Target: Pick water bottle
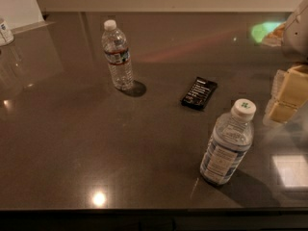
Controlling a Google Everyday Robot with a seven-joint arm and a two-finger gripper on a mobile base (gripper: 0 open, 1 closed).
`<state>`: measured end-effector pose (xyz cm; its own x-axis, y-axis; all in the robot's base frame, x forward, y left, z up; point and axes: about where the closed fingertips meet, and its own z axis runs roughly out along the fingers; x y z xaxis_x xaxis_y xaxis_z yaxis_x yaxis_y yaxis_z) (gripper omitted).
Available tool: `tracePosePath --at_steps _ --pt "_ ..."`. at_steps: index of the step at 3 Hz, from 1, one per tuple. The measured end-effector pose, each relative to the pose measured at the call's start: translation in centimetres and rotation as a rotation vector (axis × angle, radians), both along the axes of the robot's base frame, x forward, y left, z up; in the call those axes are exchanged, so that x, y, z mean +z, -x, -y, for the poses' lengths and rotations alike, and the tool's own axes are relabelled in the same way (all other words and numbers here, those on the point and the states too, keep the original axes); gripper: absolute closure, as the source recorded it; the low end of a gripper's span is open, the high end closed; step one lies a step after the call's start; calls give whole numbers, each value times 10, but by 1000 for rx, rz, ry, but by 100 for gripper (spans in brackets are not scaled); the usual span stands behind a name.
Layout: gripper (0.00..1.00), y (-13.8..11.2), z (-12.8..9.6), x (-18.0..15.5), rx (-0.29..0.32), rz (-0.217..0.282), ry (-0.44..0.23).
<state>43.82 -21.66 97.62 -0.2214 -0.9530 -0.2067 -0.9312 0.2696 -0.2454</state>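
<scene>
Water bottle (118, 57) upright, far-left on the dark surface (72, 143); end effector (288, 97) at right edge.
They are well apart, with a black packet (198, 93) lying between them. Whether the end effector is spread or closed cannot be told.

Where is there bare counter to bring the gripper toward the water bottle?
Widest bare patch: the counter left and front of the water bottle, down to the near edge. A narrower lane lies between the water bottle and the black packet. Crowded on the right: the gripper, at the right edge, is close to the stout bottle.
</scene>
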Motion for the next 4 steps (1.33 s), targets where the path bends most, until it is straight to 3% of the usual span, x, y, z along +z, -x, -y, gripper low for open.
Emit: tracePosePath --at_steps 1,2,4 --pt "0 -2 -2 1 4 3 -2" --pt "0 -28 -14 -1 21 31 -15" --pt "0 -117 -42 -2 4 115 -151"
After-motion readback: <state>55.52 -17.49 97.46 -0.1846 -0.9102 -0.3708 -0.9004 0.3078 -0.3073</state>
